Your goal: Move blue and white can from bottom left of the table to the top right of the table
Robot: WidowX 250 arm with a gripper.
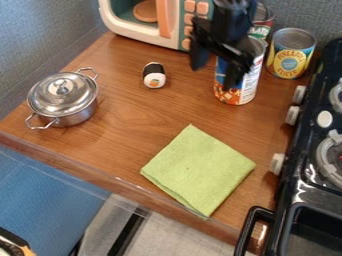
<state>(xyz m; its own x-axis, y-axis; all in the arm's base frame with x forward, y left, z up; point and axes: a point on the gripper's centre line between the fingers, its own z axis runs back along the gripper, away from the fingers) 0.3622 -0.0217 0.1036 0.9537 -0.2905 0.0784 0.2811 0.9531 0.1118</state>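
Note:
The black gripper [214, 76] hangs at the upper right of the table, its fingers spread apart. One finger is left of the blue and white can [248, 84], and the other overlaps the can's front from this view. The can stands upright with orange at its base, and its top is partly hidden by the gripper. Whether the gripper touches the can, I cannot tell.
A pineapple can [290, 56] and a partly hidden tomato can [263, 21] stand behind. Nearby are a toy microwave [172, 19], sushi piece [154, 75], lidded pot [65, 99], green cloth [198, 170] and black stove [314, 172].

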